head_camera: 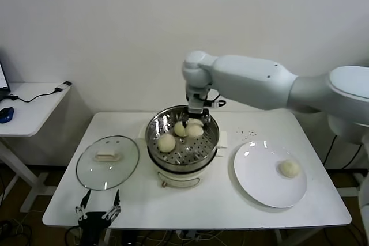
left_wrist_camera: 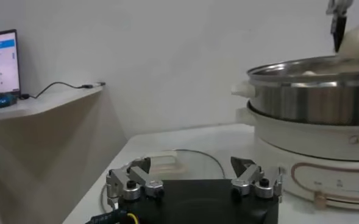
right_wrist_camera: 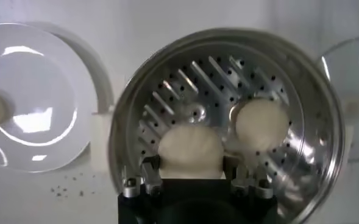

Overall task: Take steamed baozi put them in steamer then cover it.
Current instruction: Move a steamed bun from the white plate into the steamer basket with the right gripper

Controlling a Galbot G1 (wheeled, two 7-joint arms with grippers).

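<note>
The steamer (head_camera: 154,136) stands mid-table, a shiny perforated pot on a cream base. Two baozi (head_camera: 166,142) (head_camera: 181,128) lie on its floor. My right gripper (head_camera: 195,123) hangs over the pot's far side, shut on a third baozi (right_wrist_camera: 190,149), with a finger (right_wrist_camera: 152,165) pressed to each flank. One loose baozi (right_wrist_camera: 261,125) shows beside it in the right wrist view. Another baozi (head_camera: 289,168) rests on the white plate (head_camera: 259,182). The glass cover (head_camera: 108,161) lies flat left of the steamer. My left gripper (head_camera: 99,208) waits open at the front edge, just short of the cover (left_wrist_camera: 188,159).
A white side table (head_camera: 31,99) with cables and a blue mouse stands to the left beyond the work table. The wall runs close behind the steamer. The left wrist view shows the steamer's pot (left_wrist_camera: 313,91) and a lit screen (left_wrist_camera: 0,64) on the side table.
</note>
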